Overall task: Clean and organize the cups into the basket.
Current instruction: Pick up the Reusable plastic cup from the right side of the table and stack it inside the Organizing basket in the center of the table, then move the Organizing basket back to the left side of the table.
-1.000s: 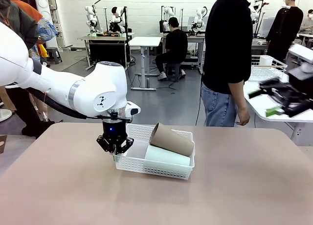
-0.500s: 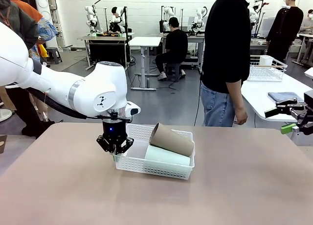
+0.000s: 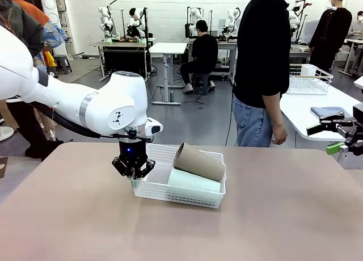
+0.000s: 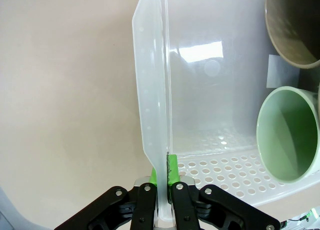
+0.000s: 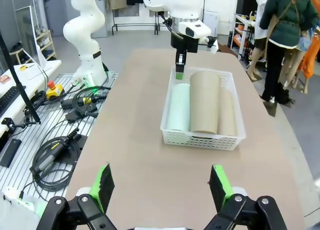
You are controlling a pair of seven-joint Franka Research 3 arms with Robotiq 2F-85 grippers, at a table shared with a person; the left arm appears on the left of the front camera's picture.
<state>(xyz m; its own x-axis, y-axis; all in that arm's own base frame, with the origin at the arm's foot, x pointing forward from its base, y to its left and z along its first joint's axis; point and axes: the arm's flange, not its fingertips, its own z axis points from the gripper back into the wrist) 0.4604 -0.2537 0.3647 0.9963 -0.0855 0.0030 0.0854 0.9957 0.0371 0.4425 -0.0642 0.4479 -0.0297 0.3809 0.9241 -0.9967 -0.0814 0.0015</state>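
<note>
On the table (image 3: 68, 215) the basket (image 3: 187, 196) holds the mint cup (image 3: 193, 180) and tan cups (image 3: 199, 161) lying down. Our left gripper (image 3: 134, 169) is pinching the basket's end wall, so we should drag it slowly and keep it level. Our right gripper (image 5: 160, 190) waits wide apart, holding nothing.

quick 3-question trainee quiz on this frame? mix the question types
1. True or false: the left gripper is shut on the end wall of the basket.
2. How many cups lie in the basket? A) one B) two C) three
3. Fill in: the right gripper stands ____, back from the basket, holding nothing.

Key:
1. True: in the left wrist view its pads pinch the wall.
2. C: the mint cup and two tan cups, all on their sides, the bigger tan one riding on top.
3. open
</note>
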